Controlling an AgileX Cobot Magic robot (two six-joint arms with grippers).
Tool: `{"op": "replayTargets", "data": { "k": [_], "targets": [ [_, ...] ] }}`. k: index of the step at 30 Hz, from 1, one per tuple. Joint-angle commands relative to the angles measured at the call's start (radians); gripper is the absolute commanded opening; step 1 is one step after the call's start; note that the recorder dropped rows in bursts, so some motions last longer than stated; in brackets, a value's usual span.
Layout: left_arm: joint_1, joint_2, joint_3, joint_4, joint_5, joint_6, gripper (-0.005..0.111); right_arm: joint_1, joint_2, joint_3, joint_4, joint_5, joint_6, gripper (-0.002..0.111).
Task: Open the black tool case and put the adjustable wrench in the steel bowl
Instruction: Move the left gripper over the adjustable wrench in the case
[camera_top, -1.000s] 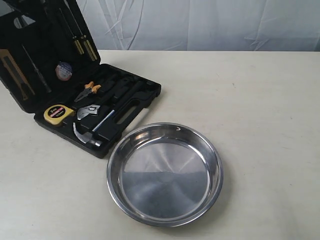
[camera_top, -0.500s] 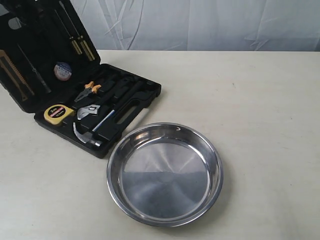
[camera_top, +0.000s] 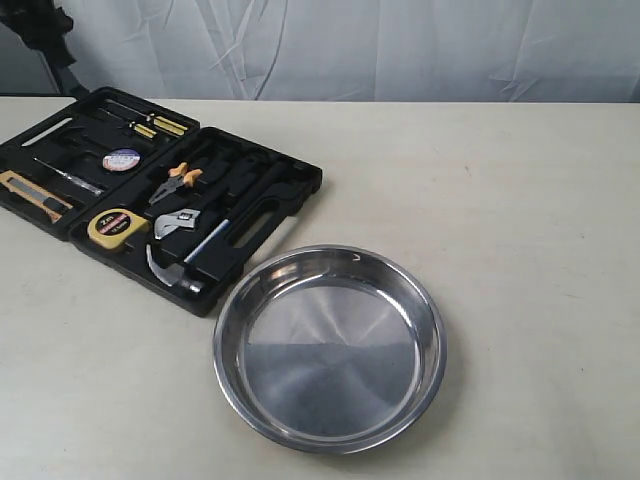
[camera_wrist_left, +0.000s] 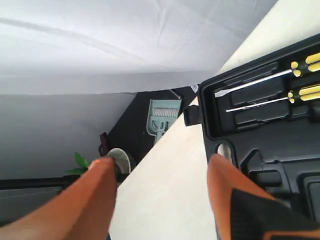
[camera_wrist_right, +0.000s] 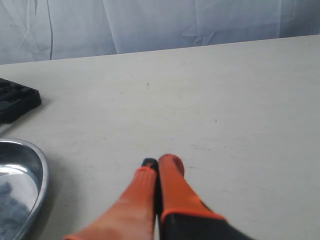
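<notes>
The black tool case (camera_top: 290, 180) lies fully open and flat at the table's left. The adjustable wrench (camera_top: 178, 221) rests in its recess, silver head toward the front, between the orange-handled pliers (camera_top: 180, 181) and the claw hammer (camera_top: 170, 273). The steel bowl (camera_top: 329, 347) sits empty just right of the case. My left gripper (camera_wrist_left: 161, 167) is open, orange fingers spread wide beside the lid's edge (camera_wrist_left: 260, 100), holding nothing. My right gripper (camera_wrist_right: 157, 165) is shut and empty over bare table, right of the bowl rim (camera_wrist_right: 40, 170). Only the left gripper shows in the exterior view.
The case lid holds yellow-handled screwdrivers (camera_top: 155, 124), a tape roll (camera_top: 121, 158) and a utility knife (camera_top: 35, 195). A yellow tape measure (camera_top: 117, 226) sits beside the wrench. Beyond the table's far left edge stand dark objects (camera_top: 45, 30) and a white curtain.
The case lid has swung down from nearly upright to lying flat on the table. The bowl and tools have not moved.
</notes>
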Motion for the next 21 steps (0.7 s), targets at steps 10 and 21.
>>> {"op": "replayTargets", "data": {
  "k": [10, 21],
  "targets": [
    [-0.027, 0.005, 0.004, -0.699, 0.550, 0.242, 0.000, -0.004, -0.006, -0.003, 0.001, -0.014, -0.004, 0.000],
    [-0.148, 0.042, 0.032, -0.701, 0.724, 0.078, 0.000, -0.004, -0.006, -0.003, 0.001, -0.014, -0.004, 0.000]
  ]
}}
